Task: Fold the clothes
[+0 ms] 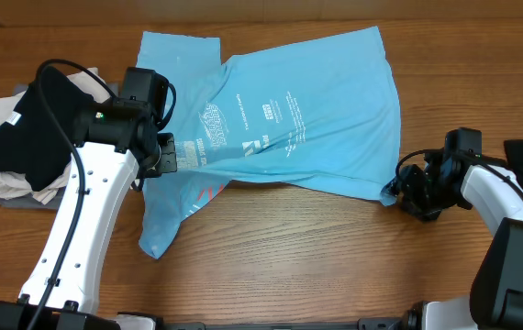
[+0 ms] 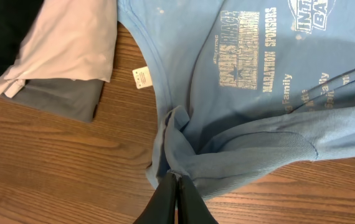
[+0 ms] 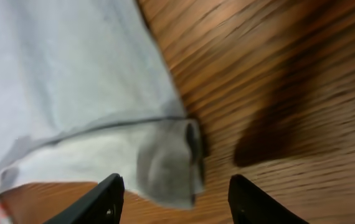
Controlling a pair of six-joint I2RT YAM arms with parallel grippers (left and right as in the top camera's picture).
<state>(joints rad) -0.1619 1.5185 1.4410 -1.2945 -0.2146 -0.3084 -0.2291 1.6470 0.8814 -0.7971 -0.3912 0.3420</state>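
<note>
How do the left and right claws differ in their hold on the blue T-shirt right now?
The left claw is shut, the right claw open. The left pinches bunched fabric of the blue T-shirt near its lettering; the right only straddles a plain corner without gripping it. Both are at the shirt's edges.

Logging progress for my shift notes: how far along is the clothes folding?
Done: a pile of garments sits stacked at the far left. In hand: the blue T-shirt, bunched where the left gripper pinches it; the right gripper is open at its hem corner. Left: it lies mostly spread, unfolded.
</note>
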